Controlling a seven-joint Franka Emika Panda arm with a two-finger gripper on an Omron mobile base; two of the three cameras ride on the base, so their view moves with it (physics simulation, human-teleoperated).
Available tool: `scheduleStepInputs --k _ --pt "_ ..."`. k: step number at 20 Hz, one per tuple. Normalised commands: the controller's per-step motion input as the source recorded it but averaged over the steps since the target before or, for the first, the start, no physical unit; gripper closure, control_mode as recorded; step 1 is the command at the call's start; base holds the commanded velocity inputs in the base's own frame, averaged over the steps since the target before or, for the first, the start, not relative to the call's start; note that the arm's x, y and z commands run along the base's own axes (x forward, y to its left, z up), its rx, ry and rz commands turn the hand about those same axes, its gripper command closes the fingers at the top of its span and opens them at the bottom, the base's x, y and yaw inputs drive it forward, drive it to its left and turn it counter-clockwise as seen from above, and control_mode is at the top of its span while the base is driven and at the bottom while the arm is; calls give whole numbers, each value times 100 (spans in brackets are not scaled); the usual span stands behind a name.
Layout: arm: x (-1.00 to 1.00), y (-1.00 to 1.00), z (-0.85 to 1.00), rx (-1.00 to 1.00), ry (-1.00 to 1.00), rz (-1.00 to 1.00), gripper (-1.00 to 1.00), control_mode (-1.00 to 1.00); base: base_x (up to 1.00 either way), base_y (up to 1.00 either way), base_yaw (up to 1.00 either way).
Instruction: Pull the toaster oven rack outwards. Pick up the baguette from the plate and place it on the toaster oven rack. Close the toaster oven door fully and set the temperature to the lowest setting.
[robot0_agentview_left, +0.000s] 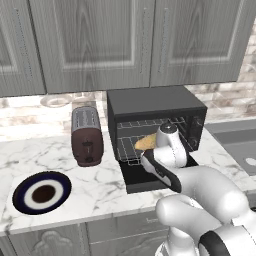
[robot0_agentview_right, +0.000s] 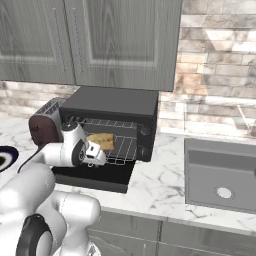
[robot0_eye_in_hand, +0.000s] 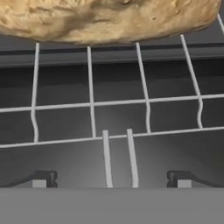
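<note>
The black toaster oven stands on the counter with its door folded down flat. Inside, the golden baguette lies on the silver wire rack. In the hand view the baguette fills the top and the rack's front wire loop sits low in the middle. My gripper hovers over the open door just in front of the rack, open, its fingertips wide apart on either side of the loop and holding nothing. The navy plate at the left is bare.
A maroon-and-silver slot toaster stands left of the oven. The oven's control strip is on its right side. A steel sink lies to the right. Grey wall cabinets hang above.
</note>
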Motion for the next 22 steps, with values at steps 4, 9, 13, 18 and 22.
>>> scheduleStepInputs --k 4,9,13,18,22 --pt "9 0 0 1 -7 0 -100 -100 0 0 0" --pt "29 0 0 1 -4 0 -100 -100 0 0 0" --pt "27 0 -6 0 -1 0 -100 -100 0 0 0" --pt "6 0 -19 0 0 0 -100 -100 0 0 0" --pt "0 0 -25 0 0 0 -100 -100 0 0 0"
